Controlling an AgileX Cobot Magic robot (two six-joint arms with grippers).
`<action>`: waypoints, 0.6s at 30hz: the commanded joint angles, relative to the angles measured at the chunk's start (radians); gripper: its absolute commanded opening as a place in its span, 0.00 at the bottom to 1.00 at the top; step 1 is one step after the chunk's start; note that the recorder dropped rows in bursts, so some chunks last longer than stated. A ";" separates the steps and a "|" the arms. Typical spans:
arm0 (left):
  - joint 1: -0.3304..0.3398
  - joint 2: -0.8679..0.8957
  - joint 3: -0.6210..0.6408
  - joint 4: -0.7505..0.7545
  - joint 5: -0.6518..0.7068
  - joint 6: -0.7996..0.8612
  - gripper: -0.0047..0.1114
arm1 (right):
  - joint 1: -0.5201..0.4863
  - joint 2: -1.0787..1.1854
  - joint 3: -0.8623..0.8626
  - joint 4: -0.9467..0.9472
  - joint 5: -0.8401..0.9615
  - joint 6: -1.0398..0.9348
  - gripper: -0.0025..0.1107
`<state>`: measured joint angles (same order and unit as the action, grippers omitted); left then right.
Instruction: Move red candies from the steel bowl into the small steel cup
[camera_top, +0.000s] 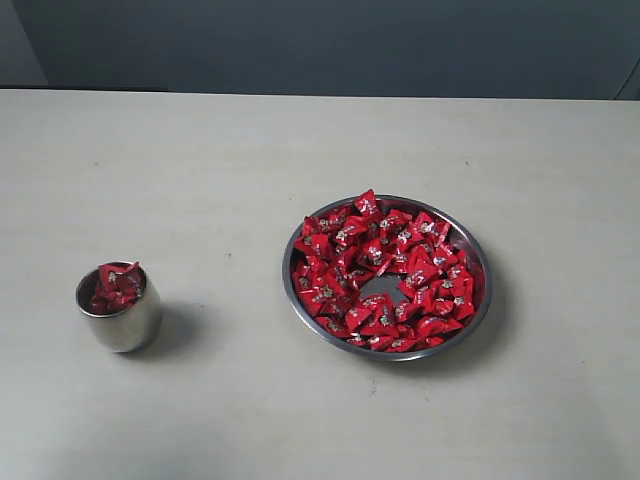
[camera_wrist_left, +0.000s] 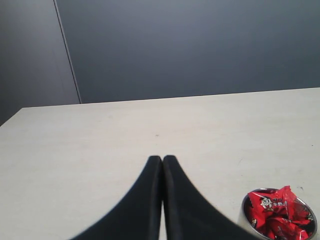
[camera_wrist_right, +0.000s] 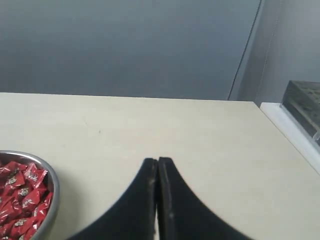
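Red candies (camera_top: 385, 270) heap the bowl (camera_top: 484, 270); a few sit in the cup (camera_top: 122, 328), well apart. Left claw (camera_wrist_left: 162, 159) and right claw (camera_wrist_right: 158, 161) are clenched, empty.

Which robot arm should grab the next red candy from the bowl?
Probably right. The steel bowl of red candies lies on the right arm's side, near the shut right gripper in its wrist view. The left gripper sees only the small steel cup.
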<state>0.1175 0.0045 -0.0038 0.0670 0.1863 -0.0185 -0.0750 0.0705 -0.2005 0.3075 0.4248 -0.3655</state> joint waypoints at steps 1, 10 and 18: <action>0.001 -0.004 0.004 0.001 -0.006 -0.001 0.04 | -0.005 -0.004 0.006 0.004 -0.019 0.002 0.02; 0.001 -0.004 0.004 0.001 -0.006 -0.001 0.04 | -0.004 -0.008 0.093 -0.281 -0.137 0.347 0.02; 0.001 -0.004 0.004 0.001 -0.006 -0.001 0.04 | -0.004 -0.010 0.157 -0.297 -0.168 0.331 0.02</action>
<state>0.1175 0.0045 -0.0038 0.0670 0.1863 -0.0185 -0.0750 0.0667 -0.0561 0.0341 0.2749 -0.0307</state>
